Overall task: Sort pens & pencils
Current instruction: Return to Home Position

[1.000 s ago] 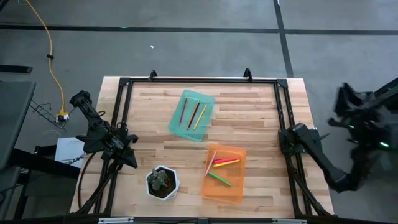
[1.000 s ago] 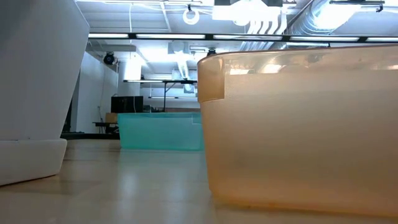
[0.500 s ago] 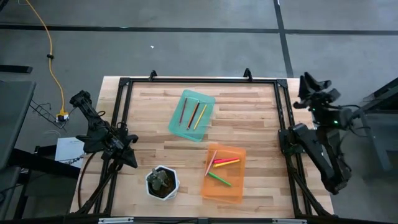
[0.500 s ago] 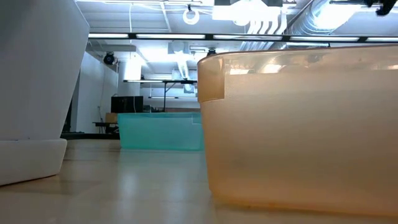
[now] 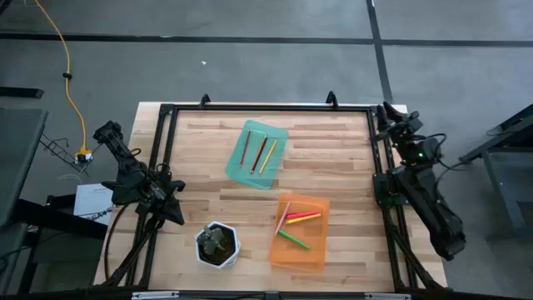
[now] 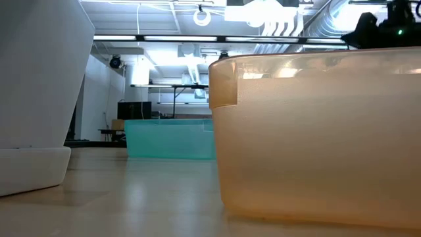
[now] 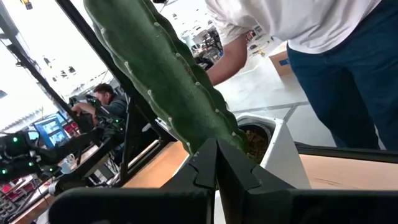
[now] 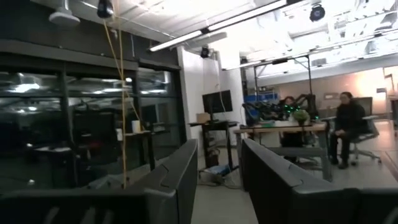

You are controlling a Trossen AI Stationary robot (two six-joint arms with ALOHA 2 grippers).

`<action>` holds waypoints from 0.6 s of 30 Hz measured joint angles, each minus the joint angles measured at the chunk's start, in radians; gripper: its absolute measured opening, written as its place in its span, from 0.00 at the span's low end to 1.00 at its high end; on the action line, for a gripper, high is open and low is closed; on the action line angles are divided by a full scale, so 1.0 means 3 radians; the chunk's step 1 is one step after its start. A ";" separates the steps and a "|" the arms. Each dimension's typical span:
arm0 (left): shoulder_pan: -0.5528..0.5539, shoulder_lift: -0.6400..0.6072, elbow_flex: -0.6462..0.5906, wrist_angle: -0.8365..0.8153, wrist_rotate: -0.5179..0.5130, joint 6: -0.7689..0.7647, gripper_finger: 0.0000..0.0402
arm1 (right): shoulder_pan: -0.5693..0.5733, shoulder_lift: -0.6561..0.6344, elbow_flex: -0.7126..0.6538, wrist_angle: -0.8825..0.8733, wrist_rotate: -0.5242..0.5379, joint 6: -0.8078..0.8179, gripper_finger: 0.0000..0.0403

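Note:
Three of the pens & pencils, red-brown [image 5: 245, 148], dark brown [image 5: 259, 152] and yellow [image 5: 268, 156], lie flat in the green tray [image 5: 277, 136]. Several more, pale peach [image 5: 283, 217], pink and yellow [image 5: 303, 217] and bright green [image 5: 293, 240], lie in the orange tray [image 5: 308, 258]. My left gripper [image 5: 176, 213] [image 7: 216, 167] waits shut at the table's left edge, level, facing the plant pot. My right gripper [image 5: 386, 112] [image 8: 217, 180] is open and holds nothing, above the table's far right corner, apart from both trays.
A white hexagonal pot [image 5: 218, 245] with a cactus [image 7: 168, 74] stands near the front edge, left of the orange tray. A black frame [image 5: 266, 107] runs round the tabletop. A person in a white top [image 7: 323, 25] stands beyond the table. Bare wood lies between the trays.
My right arm has swung in from beyond the table's right edge toward its far right corner and has come down, so that it now shows at the top right of the low view. Its gripper stays open. The trays, the sticks and my left arm have kept still.

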 joint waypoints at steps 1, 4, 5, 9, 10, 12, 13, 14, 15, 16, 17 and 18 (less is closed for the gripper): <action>-0.0001 0.0000 0.0000 0.0000 0.0000 0.0000 0.00 | 0.0000 0.0000 -0.0064 0.0050 0.0027 -0.0027 0.29; -0.0001 0.0000 0.0000 0.0000 0.0000 0.0000 0.00 | 0.0001 0.0000 -0.0216 0.0176 0.0059 -0.0060 0.29; -0.0001 0.0000 0.0000 0.0000 0.0000 0.0000 0.00 | 0.0000 0.0000 -0.0249 0.0200 0.0064 -0.0064 0.29; -0.0001 0.0000 0.0000 0.0000 0.0000 0.0000 0.00 | 0.0001 0.0000 -0.0378 0.0236 0.0099 -0.0068 0.29; 0.0000 0.0000 0.0000 0.0000 0.0000 0.0000 0.00 | 0.0001 0.0000 -0.0396 0.0245 0.0097 -0.0071 0.29; 0.0000 0.0000 0.0000 0.0000 0.0001 0.0000 0.00 | 0.0001 0.0000 -0.0430 0.0279 0.0096 -0.0089 0.29; 0.0000 0.0000 0.0000 0.0000 0.0001 0.0000 0.00 | 0.0001 0.0000 -0.0451 0.0298 0.0093 -0.0095 0.29; -0.0001 0.0000 0.0000 0.0000 0.0001 0.0000 0.00 | 0.0001 0.0000 -0.0482 0.0342 0.0072 -0.0094 0.29; -0.0001 0.0000 0.0000 0.0000 0.0001 0.0000 0.00 | 0.0001 0.0000 -0.0514 0.0387 0.0030 -0.0083 0.29; -0.0001 0.0000 0.0000 0.0000 0.0001 0.0000 0.00 | 0.0003 -0.0001 -0.0548 0.0430 -0.0004 -0.0057 0.29; -0.0001 0.0000 0.0000 0.0000 0.0001 0.0000 0.00 | 0.0003 0.0000 -0.0552 0.0421 -0.0031 -0.0030 0.29; 0.0000 0.0000 0.0000 0.0000 0.0001 0.0000 0.00 | 0.0005 0.0001 -0.0552 0.0395 -0.0036 -0.0015 0.29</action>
